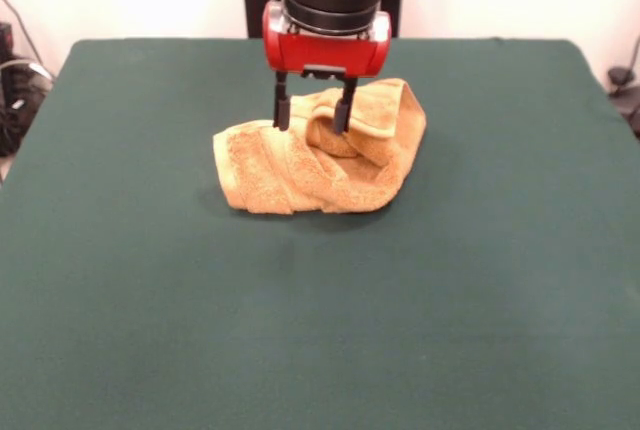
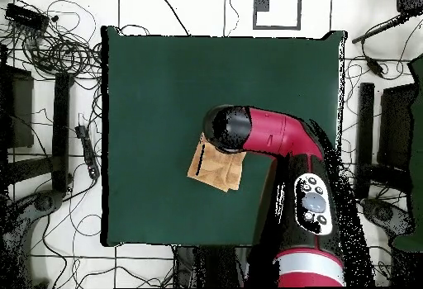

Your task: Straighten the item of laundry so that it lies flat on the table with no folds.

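Note:
The golden-orange towel [image 1: 320,155] lies crumpled in several folds on the dark green table [image 1: 320,310], a little beyond its middle. My gripper [image 1: 313,120] points straight down above the towel's upper part. Its two black fingers [image 1: 282,108] stand apart, open, with their tips in the air above the cloth and nothing between them. In the overhead view the towel [image 2: 216,168] shows partly under the red arm, and the arm's end [image 2: 228,129] hides the gripper.
Cables and stands [image 2: 49,46] lie on the floor around the table. The arm's red body [image 2: 285,137] reaches over the table's edge by the base.

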